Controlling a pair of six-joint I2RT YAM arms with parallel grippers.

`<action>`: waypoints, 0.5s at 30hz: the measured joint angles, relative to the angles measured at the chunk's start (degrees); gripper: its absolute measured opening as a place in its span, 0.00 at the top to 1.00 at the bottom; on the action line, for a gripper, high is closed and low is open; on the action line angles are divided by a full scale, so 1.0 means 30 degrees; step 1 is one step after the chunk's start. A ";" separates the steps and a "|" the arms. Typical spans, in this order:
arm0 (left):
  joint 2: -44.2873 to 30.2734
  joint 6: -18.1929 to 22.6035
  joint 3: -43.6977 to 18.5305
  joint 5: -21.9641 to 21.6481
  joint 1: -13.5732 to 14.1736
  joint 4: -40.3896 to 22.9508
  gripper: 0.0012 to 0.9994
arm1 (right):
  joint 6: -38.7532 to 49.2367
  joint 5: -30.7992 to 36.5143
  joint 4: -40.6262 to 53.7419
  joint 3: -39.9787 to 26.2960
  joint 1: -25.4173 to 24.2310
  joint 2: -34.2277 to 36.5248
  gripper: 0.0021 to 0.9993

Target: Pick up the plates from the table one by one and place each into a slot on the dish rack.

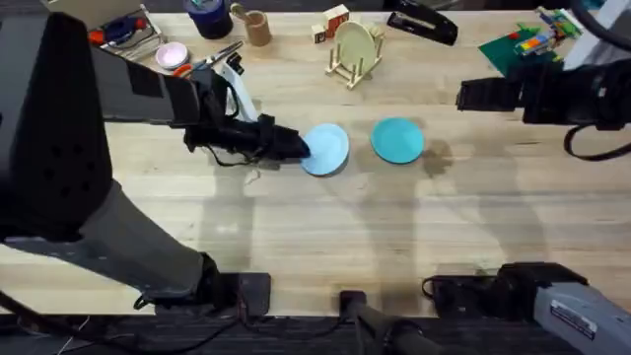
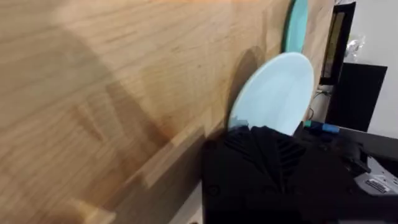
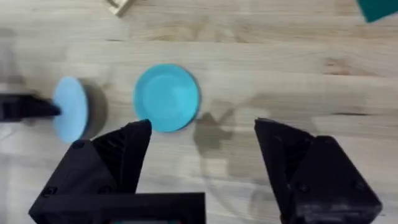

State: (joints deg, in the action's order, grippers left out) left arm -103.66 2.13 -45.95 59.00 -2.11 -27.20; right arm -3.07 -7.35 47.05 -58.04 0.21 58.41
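1. My left gripper [image 1: 299, 146] was at the near-left rim of the pale blue plate [image 1: 325, 149], fingers closed on its edge. In the left wrist view one black finger [image 2: 261, 149] overlapped the rim, and the plate [image 2: 278, 93] appeared tilted up off the table [image 1: 296, 237].

2. My right gripper [image 3: 202, 162] hung above the table to the right with its fingers wide apart, holding nothing. The teal plate [image 3: 166, 97] lay flat beyond them.

3. Position of work: both plates sat mid-table, near each other but not touching, the teal plate [image 1: 397, 139] to the right. The dish rack [image 1: 353, 61] stood well beyond them.

4. Handling judgement: the plates looked thin, rigid, light and smooth. A flat plate offers no purchase except the rim, so an edge pinch was the only sound hold. I judged slipping or swinging between the pads as the main risk.

5. Containers: the dish rack already held one cream plate [image 1: 352, 44] upright between its pegs. Whether adjoining slots stood free could not be confirmed. A small pink dish [image 1: 172, 54] sat at the far left, contents indeterminate.
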 joint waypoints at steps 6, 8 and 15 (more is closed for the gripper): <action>0.0000 0.0000 0.0000 0.0000 0.0000 0.0000 0.96 | -0.0051 -0.3237 -0.0013 -0.0029 0.0033 0.0562 0.00; 0.0000 0.0000 0.0000 -0.0015 0.0000 0.0000 0.96 | -0.0054 -0.4097 -0.0015 -0.0029 0.0168 0.1097 0.00; 0.0000 0.0000 0.0000 -0.0022 0.0000 0.0000 0.96 | -0.0121 -0.5408 -0.0936 -0.0029 0.1932 0.3539 0.00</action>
State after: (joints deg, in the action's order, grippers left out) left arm -103.66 2.13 -45.95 58.94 -2.11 -27.20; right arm -3.43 -23.58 44.24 -58.13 6.00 69.03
